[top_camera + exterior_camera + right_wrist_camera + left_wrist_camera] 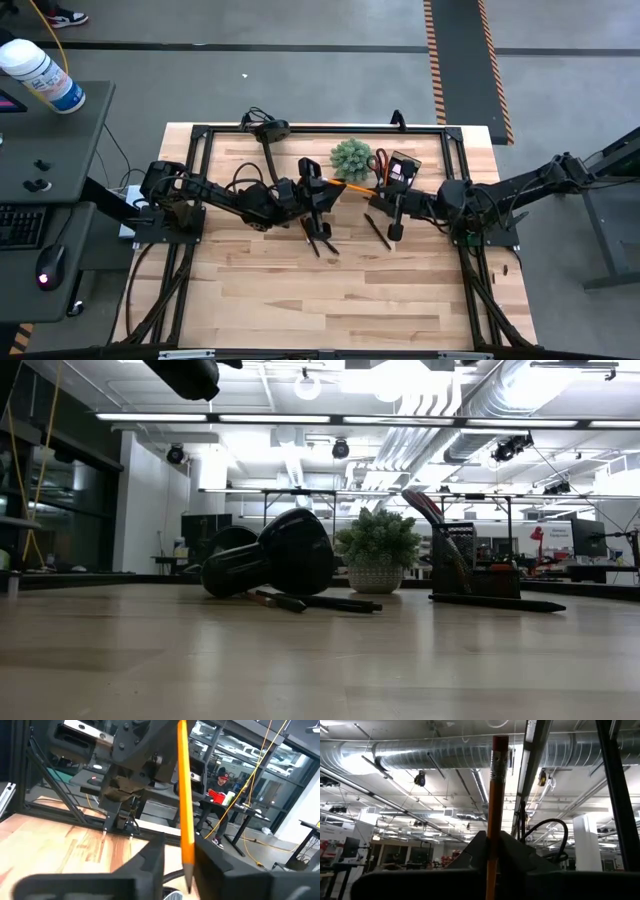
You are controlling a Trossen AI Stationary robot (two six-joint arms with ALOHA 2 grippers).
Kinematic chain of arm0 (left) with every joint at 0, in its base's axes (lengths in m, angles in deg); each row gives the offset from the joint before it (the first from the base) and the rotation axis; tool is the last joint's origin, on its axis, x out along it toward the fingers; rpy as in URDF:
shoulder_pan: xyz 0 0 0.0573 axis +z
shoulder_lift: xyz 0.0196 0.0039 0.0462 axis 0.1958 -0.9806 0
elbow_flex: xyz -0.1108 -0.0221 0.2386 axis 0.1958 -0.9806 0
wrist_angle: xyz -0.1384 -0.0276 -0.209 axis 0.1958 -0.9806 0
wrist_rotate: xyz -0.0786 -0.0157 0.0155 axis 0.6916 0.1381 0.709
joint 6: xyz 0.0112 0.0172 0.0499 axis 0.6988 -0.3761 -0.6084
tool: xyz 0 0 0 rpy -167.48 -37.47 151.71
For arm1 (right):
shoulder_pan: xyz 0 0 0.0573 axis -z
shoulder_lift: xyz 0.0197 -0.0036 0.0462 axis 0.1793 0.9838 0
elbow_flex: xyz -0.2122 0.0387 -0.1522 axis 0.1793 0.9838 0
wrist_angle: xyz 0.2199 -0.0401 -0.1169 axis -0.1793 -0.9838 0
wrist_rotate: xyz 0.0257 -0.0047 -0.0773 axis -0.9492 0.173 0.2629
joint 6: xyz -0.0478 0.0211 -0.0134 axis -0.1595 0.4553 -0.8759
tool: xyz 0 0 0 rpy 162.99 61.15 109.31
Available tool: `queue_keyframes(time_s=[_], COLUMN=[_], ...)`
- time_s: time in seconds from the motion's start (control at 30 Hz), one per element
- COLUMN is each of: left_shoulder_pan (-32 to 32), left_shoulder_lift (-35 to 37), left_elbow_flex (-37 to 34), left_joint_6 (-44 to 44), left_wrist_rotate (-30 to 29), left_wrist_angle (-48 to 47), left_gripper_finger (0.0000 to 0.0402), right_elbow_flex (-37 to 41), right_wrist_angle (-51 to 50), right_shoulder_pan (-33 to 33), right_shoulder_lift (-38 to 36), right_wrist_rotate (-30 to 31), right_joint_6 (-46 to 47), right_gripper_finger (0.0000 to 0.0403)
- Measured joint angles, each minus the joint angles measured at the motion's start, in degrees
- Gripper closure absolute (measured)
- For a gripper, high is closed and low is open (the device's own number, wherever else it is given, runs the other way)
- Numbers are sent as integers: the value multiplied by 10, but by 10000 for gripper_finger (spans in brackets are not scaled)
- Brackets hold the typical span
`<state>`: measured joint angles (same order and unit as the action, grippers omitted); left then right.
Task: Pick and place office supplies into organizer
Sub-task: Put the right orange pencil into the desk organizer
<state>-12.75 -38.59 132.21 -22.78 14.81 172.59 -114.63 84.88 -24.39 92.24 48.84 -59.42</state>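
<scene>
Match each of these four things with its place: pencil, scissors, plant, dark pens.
Things:
1. pencil
2. scissors
3. plant
4. dark pens

Places:
A. lying flat on the table
B. standing in the organizer
C. gripped by the left tool, off the table
D. standing on the table beside the organizer

Pairs: 1-C, 2-B, 3-D, 4-A
</scene>
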Motion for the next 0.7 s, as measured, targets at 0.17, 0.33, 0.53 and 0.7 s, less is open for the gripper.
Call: queue_keyframes(time_s=[0.17,0.33,0.53,0.7], left_shoulder_pan=[0,0,0,16], left_shoulder_lift=[0,0,0,0], left_elbow_flex=[0,0,0,0], left_joint_6=[0,-1,-17,-10], left_wrist_rotate=[-1,-2,-3,-1], left_wrist_angle=[-1,-1,-11,-37], left_gripper_finger=[396,383,391,397], right_elbow_flex=[0,0,0,0], right_wrist_angle=[-30,-81,-191,-362], right_shoulder_pan=[-12,-32,-65,-93], right_shoulder_lift=[0,-4,-27,-52], right_wrist_rotate=[37,93,190,215], right_joint_6=[1,17,77,229], right_gripper_finger=[270,236,218,221])
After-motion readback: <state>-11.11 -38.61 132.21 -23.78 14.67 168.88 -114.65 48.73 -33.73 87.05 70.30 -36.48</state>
